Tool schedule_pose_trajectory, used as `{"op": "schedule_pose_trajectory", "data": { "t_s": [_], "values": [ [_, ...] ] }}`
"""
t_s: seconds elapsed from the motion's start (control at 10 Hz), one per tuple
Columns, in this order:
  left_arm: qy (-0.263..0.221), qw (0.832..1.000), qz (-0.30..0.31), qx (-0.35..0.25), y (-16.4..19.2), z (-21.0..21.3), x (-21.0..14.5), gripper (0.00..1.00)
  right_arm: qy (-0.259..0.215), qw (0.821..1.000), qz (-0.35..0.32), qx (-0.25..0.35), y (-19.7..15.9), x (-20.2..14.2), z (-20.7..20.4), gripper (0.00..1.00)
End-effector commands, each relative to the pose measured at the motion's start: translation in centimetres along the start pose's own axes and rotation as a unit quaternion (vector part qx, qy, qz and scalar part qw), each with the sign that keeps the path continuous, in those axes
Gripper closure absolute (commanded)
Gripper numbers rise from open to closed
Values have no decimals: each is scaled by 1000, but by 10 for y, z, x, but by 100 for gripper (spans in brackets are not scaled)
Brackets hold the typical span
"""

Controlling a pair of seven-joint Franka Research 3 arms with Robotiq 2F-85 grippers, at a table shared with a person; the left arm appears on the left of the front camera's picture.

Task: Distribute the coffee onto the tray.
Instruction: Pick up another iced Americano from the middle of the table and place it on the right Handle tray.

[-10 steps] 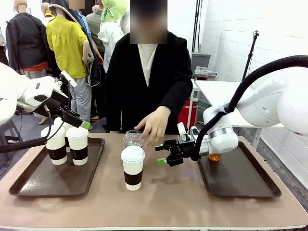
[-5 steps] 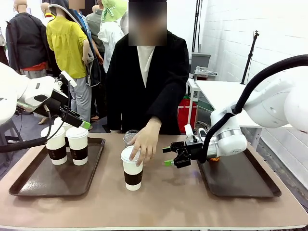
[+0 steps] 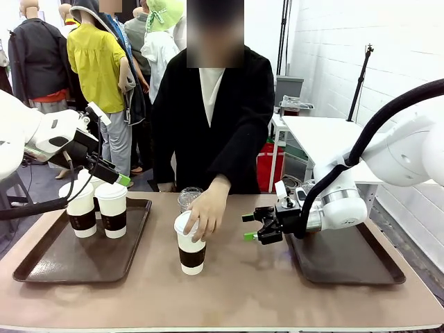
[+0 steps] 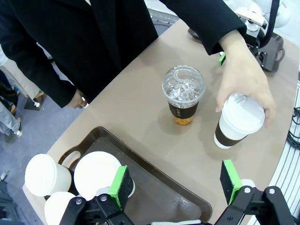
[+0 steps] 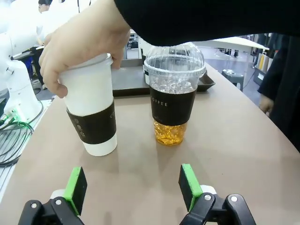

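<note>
Three white paper cups point(image 3: 111, 208) with brown bands stand on the left tray point(image 3: 83, 260); the left wrist view looks down on their lids point(image 4: 97, 172). My left gripper point(image 3: 114, 177) hangs open just above them point(image 4: 176, 185). Another white cup point(image 3: 191, 246) stands mid-table with a person's hand point(image 3: 206, 208) on its lid. Behind it is a clear dome-lidded cup point(image 3: 186, 197) of amber drink point(image 4: 183, 96). My right gripper point(image 3: 251, 227) is open, low over the table right of them, facing the white cup point(image 5: 91, 112) and clear cup point(image 5: 173, 103) with nothing between its pads point(image 5: 133, 187).
A second dark tray point(image 3: 347, 260) lies at the right, partly under my right arm. The person in black stands at the far side, an arm reaching over the table's middle. Bare tabletop point(image 3: 229, 291) stretches along the near edge between the trays.
The person's hand dropped from over the clear cup onto the middle white cup's lid. My right gripper drew back to the right, away from the cups. The left arm stayed still.
</note>
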State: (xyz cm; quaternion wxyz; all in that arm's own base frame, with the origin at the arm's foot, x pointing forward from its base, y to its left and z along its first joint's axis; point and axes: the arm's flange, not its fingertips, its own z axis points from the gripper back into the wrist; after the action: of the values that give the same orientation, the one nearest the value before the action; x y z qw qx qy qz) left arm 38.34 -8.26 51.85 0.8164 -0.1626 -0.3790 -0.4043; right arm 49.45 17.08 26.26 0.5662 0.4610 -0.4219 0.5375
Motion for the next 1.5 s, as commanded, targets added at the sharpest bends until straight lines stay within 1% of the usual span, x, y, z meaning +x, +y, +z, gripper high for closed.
{"op": "schedule_pose_trajectory", "data": {
  "t_s": [0.0,0.1,0.2,1.4],
  "values": [
    [-4,1000,-6,-8,4,-2,-2,0,-6,1000,5,-14,5,0,-2,0],
    [-4,1000,-6,-8,4,-2,-2,0,-6,1000,4,-15,5,0,-2,0],
    [-4,1000,-6,-8,4,-2,-2,0,0,1000,0,0,0,0,0,0],
    [-4,1000,-6,-8,4,-2,-2,0,0,1000,0,0,0,0,0,0]
  ]
}}
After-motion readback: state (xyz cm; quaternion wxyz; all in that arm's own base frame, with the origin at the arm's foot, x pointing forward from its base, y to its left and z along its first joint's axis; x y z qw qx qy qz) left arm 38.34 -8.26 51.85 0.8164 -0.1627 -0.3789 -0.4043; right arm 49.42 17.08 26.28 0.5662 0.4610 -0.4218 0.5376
